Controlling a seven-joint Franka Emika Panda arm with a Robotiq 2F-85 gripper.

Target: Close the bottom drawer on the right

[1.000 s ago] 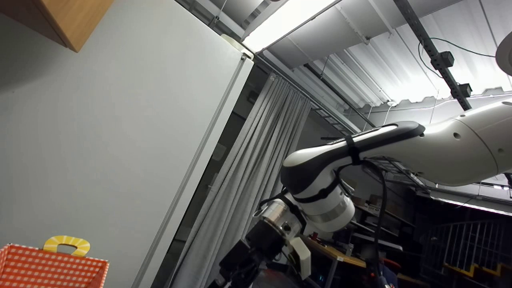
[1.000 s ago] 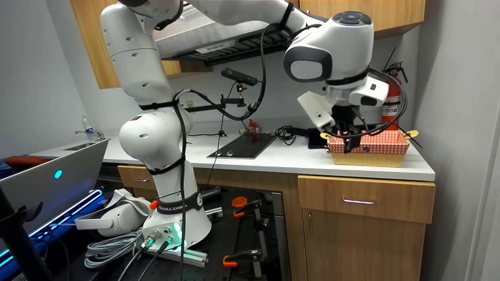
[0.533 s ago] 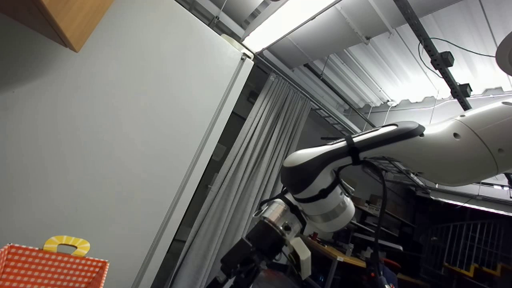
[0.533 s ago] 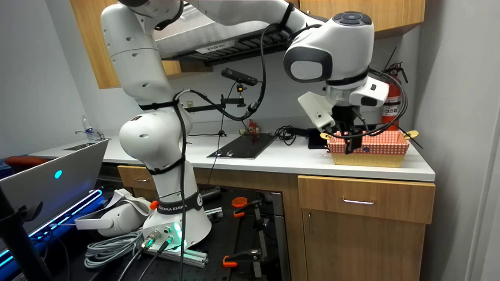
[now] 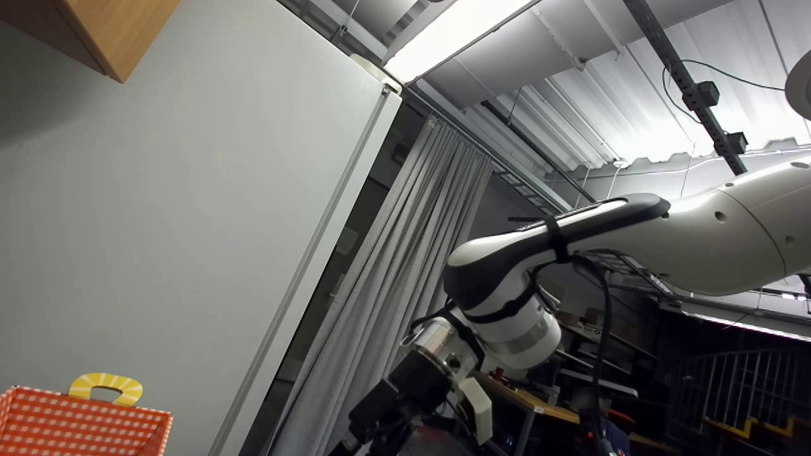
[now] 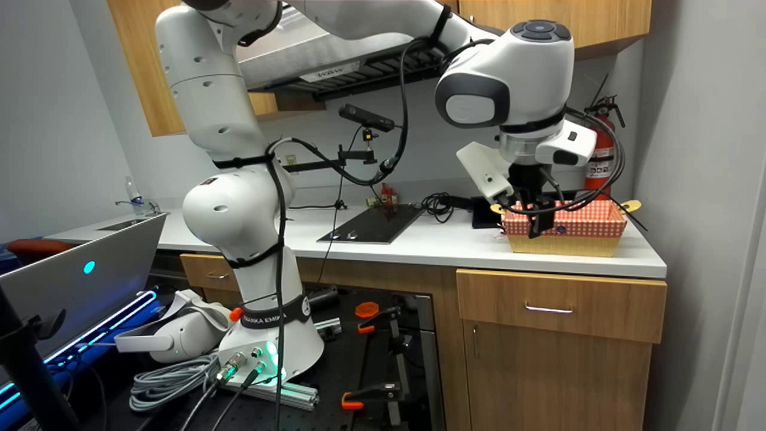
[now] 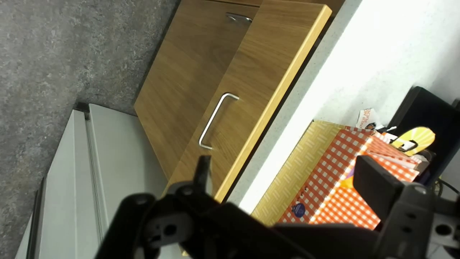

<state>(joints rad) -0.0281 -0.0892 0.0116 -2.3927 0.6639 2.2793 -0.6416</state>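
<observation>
The wooden drawer is under the right end of the counter, above a cabinet door. Its front stands slightly proud of that door. In the wrist view the drawer front shows a dark gap between its top edge and the counter. Its metal handle faces out, also seen in an exterior view. My gripper is open with nothing between its fingers. In an exterior view the gripper hangs above the drawer, before the basket. Its fingertips are partly cut off in an exterior view.
A red-checked basket stands on the white counter behind the gripper. A fire extinguisher is behind the basket. A grey wall rises to the right. A cabinet door is below the drawer. A loose cable loops round the wrist.
The arm has shifted very slightly right and down in an exterior view, and the gripper's fingers have moved a little. The drawer and basket have not moved.
</observation>
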